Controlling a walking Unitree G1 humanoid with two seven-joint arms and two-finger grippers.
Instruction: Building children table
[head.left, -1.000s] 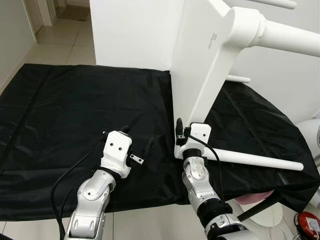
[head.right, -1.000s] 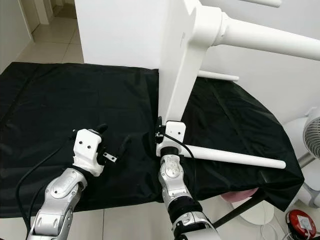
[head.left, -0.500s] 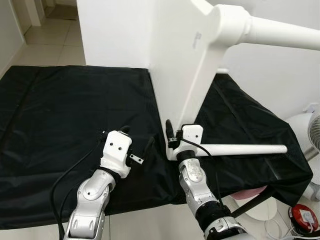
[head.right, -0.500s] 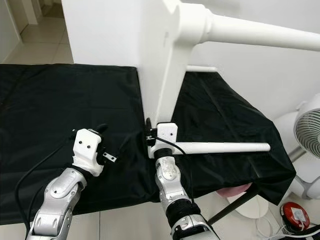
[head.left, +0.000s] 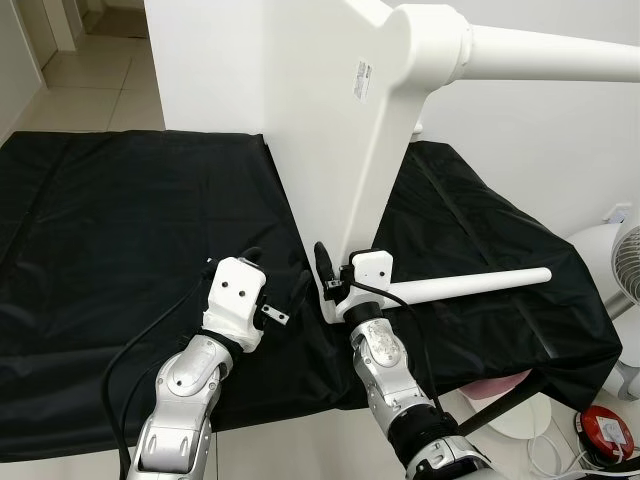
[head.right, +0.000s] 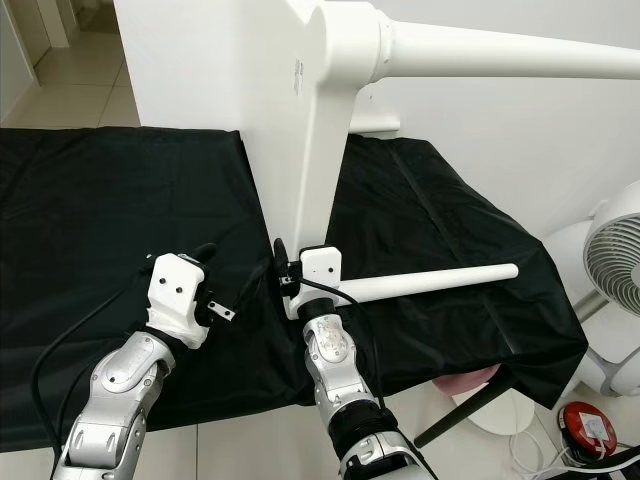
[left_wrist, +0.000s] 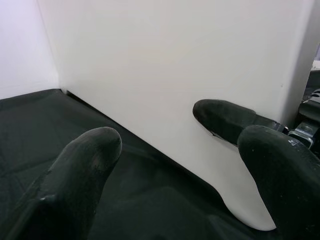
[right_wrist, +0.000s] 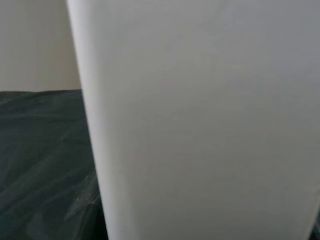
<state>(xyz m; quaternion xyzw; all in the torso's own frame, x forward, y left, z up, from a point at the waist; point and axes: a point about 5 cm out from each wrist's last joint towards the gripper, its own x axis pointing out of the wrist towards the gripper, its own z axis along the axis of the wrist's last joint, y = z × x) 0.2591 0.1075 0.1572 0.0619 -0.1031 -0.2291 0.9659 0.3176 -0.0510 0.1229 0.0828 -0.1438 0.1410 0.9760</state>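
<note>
Tabletop (head.left: 330, 150) on edge — right hand (head.left: 337, 283) gripping, left hand (head.left: 275, 290) beside.

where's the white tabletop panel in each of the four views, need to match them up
Left eye view: the white tabletop panel stands on edge at centre, its lower corner at the right gripper.
Right eye view: same panel, slightly further left.
Left wrist view: the pale surface beyond the black fingers.
Right wrist view: the close white surface.
Shared landmark: the black cloth under the panel.
</note>
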